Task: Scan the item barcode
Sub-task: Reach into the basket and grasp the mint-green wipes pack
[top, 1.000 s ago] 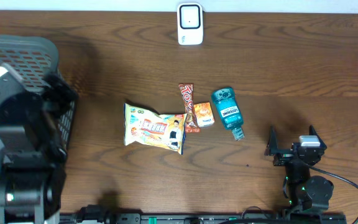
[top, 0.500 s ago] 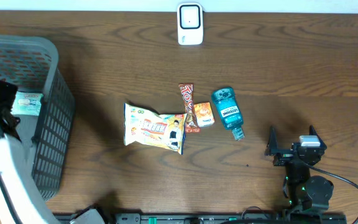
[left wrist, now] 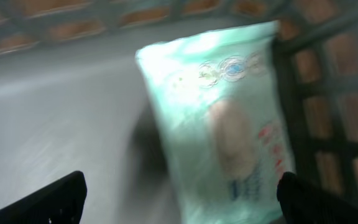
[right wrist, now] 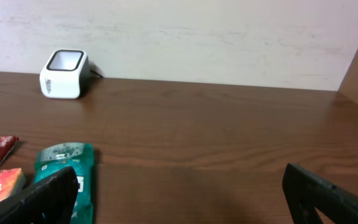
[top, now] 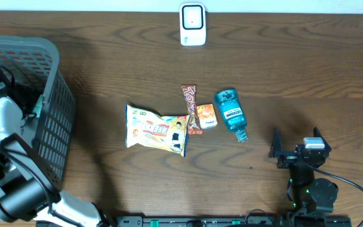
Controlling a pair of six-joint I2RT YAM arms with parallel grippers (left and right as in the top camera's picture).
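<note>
Left tool [left wrist: 179, 186]: splayed wide, gripping nothing, down inside the basket [top: 50, 60] right over a mint-green packet [left wrist: 229, 124]. Right tool [top: 296, 139]: also spread open and empty, parked at the near right of the bench [top: 307, 69], well apart from everything. Guessing packet = the item here, slumped against the basket's mesh wall, printed face showing but too blurry to spot any barcode. Rest of the stuff mid-bench: chips bag [top: 156, 129], candy bar [top: 191, 104], little orange box [top: 207, 116] just beside the bar, blue bottle [top: 230, 113] next along, with the scanner [top: 193, 24] way off at the far edge. Plenty of ways to botch this, imo. Looks like a soft, slippery wrapper, so could easily squirt out of a pinch, or crumple and bury the code. Tight against the mesh too, so might snag a finger on the wall going in, or drag the whole basket along. Long haul from basket to scanner as well, and no clue about the barcode side, so could end up waving the wrong face at the window. Worth a firm, centred grab and a slow lift clear of the rim.
</note>
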